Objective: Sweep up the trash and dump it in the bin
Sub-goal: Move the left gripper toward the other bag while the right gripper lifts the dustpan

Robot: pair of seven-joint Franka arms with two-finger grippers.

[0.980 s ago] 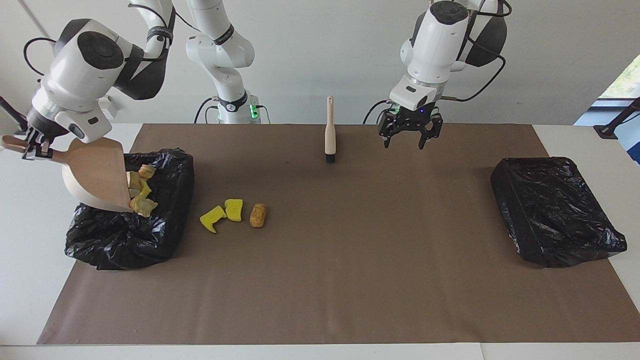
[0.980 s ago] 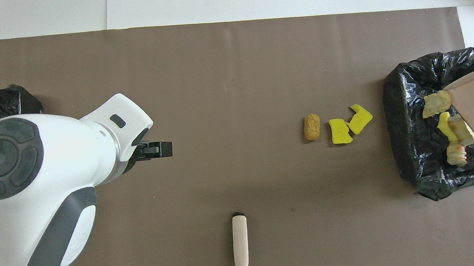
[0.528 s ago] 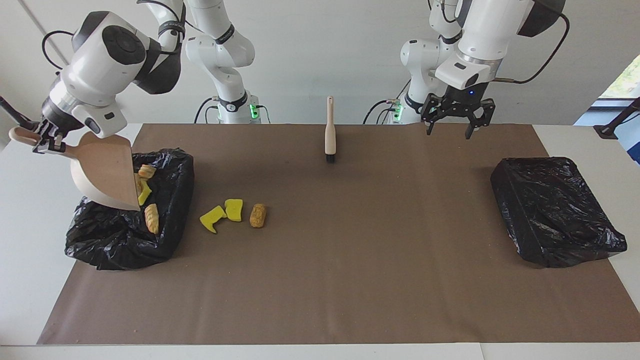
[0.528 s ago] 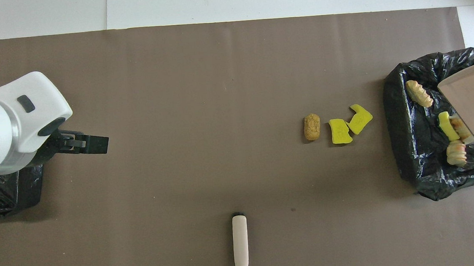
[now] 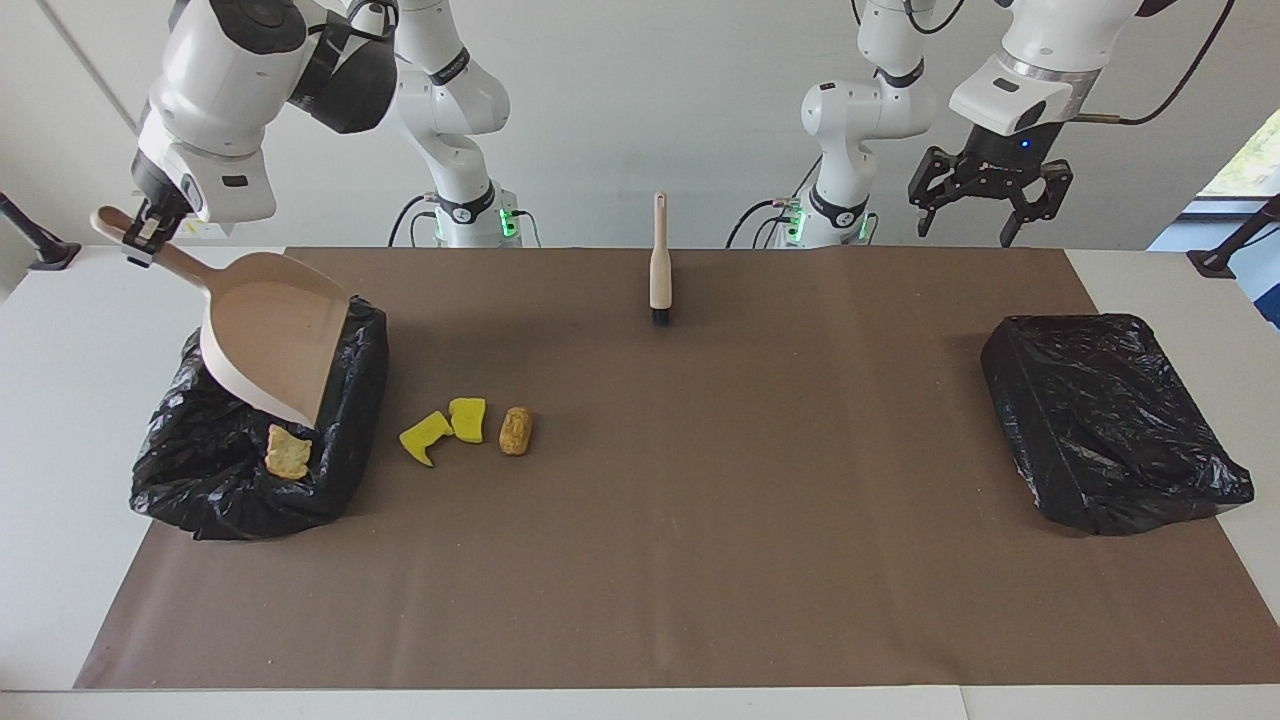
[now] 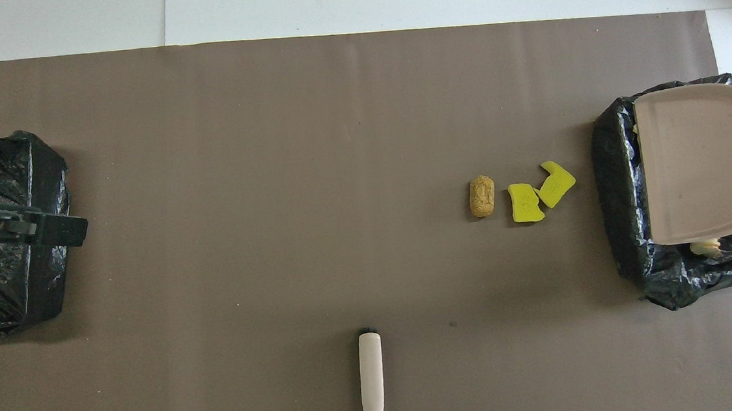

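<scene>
Yellow sponge pieces (image 5: 445,428), two of them, lie on the brown mat (image 5: 700,560) with one tan rock-like lump (image 5: 516,430) beside them. All three sit in a short row just beside the black-lined bin (image 5: 340,480) at the right arm's end of the counter (image 5: 60,420), on the side facing the middle of the mat.

I hold the pinkish dustpan (image 5: 268,340) in the right end effector (image 5: 142,228), which is clamped on the pan's handle, up in the air. The pan hangs tilted over the bin, mouth downward. One tan lump (image 5: 287,453) shows in the bin below the pan's lip; the pan hides the rest of the bin's inside.

The relation that governs the next move, in my judgement: the three loose pieces lie toward the middle of the mat from the pan. Their row runs along the counter's length, toward the bin. The right arm is much the nearer.

The left end effector (image 5: 990,195) hangs empty with its fingers spread wide, above the left arm's end of the counter near a second black-lined bin (image 5: 1110,420).

The beige-handled brush (image 5: 660,265) lies at the middle of the mat's near edge, handle toward the robots, bristles pointing away from them.

The sponge pieces look soft, light and angular; the lump is rounded and rough, so it may roll. The bin liner is thin, crinkled plastic film.
</scene>
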